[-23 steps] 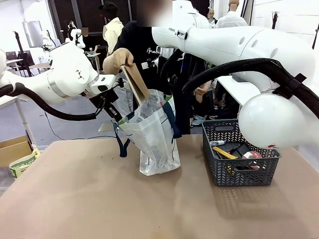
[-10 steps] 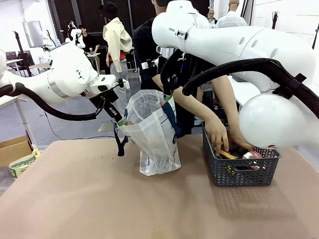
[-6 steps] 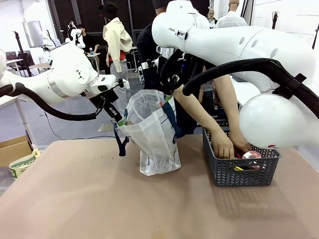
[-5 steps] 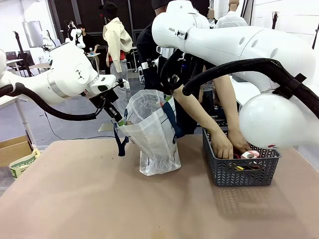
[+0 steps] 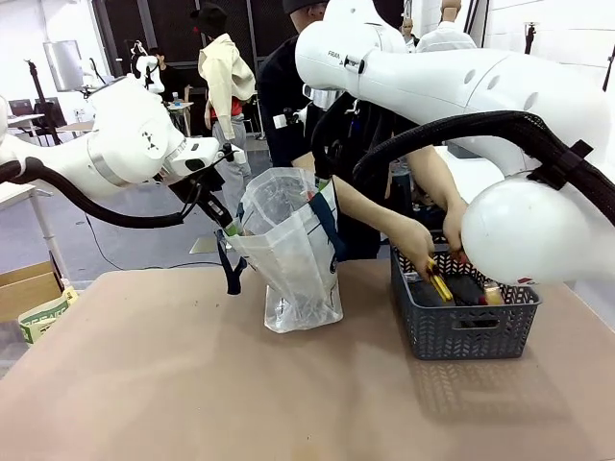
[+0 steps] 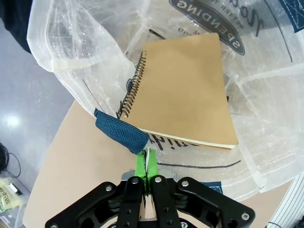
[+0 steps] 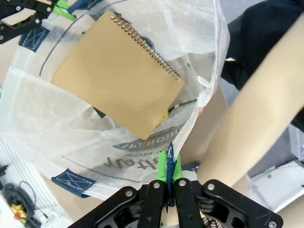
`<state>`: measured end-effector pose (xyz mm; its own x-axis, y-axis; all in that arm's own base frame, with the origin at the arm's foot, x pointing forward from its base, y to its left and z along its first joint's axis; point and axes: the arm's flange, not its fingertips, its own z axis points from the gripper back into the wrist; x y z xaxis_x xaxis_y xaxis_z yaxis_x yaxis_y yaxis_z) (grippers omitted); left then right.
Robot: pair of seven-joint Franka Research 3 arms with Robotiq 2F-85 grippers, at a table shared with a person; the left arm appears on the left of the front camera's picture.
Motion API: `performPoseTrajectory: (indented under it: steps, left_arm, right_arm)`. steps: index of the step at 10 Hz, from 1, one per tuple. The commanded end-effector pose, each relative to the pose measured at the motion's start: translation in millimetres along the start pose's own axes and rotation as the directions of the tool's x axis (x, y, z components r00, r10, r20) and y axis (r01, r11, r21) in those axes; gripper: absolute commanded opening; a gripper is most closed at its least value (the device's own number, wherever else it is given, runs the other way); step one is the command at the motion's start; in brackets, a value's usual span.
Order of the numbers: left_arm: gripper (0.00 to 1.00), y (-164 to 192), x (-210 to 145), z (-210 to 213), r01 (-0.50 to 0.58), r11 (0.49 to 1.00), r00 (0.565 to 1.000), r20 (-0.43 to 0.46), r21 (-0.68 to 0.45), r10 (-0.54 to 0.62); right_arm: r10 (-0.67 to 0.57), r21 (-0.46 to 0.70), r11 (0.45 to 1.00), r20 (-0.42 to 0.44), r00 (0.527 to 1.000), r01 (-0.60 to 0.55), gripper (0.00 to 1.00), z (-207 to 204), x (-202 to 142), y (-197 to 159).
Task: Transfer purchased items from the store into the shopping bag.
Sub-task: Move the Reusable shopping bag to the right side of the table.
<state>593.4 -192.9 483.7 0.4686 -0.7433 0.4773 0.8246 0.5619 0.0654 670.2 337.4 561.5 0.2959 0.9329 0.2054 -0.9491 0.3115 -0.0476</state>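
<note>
Plastic, translucent and crinkly, with navy straps and dark print: that is how we see the shopping bag (image 5: 293, 259), standing open on the table (image 5: 192, 384) left of the store (image 5: 461, 331), a dark grey lattice basket. A brown spiral notebook (image 6: 185, 90) leans inside the bag. Half a second ago the person's hands were down in the basket; now we see them raised to its rim, one hand (image 5: 415, 242) pinching a yellow item (image 5: 439, 285). The left gripper (image 6: 146, 164) is clenched on the bag's thin rim beside a navy strap end. The right gripper (image 7: 169, 171) is clamped on the opposite rim, strap between its pads.
</note>
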Motion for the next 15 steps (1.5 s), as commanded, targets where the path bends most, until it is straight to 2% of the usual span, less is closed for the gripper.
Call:
performPoseTrajectory:
  steps: [1,5,8,10,11,15]
  left_arm:
    - [0.00,5,-6,12,-0.022,0.999,0.999,0.032,0.028,0.021]
    - [0.00,16,-19,16,-0.061,0.998,0.998,0.034,0.017,0.060]
    - [0.00,17,-22,12,-0.080,0.997,0.997,0.020,-0.009,0.080]
    - [0.00,14,-20,7,-0.051,0.998,0.999,0.005,-0.038,0.051]
    - [0.00,17,-16,9,-0.058,0.998,0.998,0.008,0.006,0.058]
    - [0.00,17,-16,9,-0.058,0.998,0.998,0.008,0.006,0.058]
  right_arm:
    - [-0.067,0.021,0.998,0.017,0.998,0.066,0.00,-1,-9,9]
    - [-0.135,0.041,0.990,0.004,0.991,0.135,0.00,-2,-15,5]
    - [-0.148,0.046,0.988,0.006,0.989,0.147,0.00,-3,-17,3]
    - [-0.131,0.068,0.989,0.013,0.991,0.129,0.00,-7,-17,-2]
    - [-0.128,0.023,0.992,-0.004,0.992,0.128,0.00,-1,-9,-7]
    - [-0.128,0.023,0.992,-0.004,0.992,0.128,0.00,-1,-9,-7]
